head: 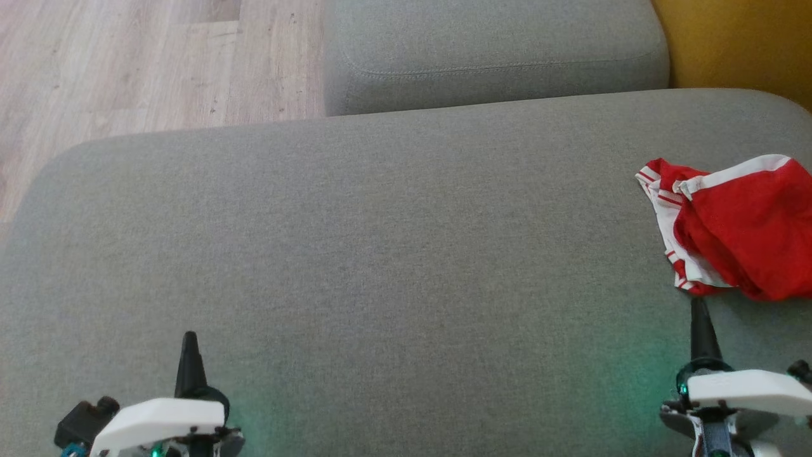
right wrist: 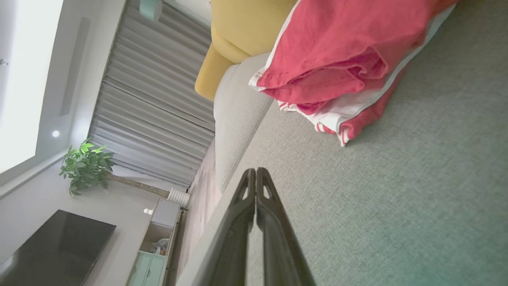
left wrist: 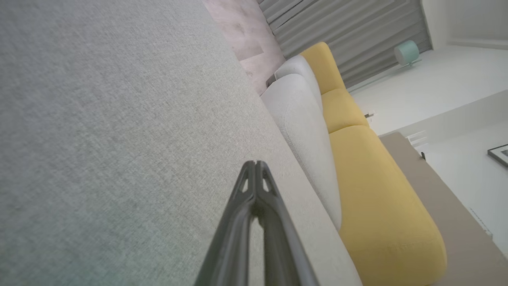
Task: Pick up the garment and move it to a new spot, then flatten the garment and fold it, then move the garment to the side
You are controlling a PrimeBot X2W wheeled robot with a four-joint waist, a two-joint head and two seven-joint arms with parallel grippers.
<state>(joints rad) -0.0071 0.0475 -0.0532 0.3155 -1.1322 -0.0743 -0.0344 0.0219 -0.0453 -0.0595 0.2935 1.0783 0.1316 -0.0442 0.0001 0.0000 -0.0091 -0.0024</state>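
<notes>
Grey woven upholstery covers the broad sofa seat (head: 380, 241), bare across most of its width. Near its right end lies the crumpled red garment (head: 736, 228) with white striped trim, its heap stretched roughly sideways and running off the head view's right edge. The right pincer (head: 700, 311) is by far the nearer: the garment sits just ahead of its tips and a little to the right, striped hem closest, not touching. Its fingers are pressed together, empty. The left pincer (head: 189, 339), likewise pressed together and empty, is well apart at the far left.
</notes>
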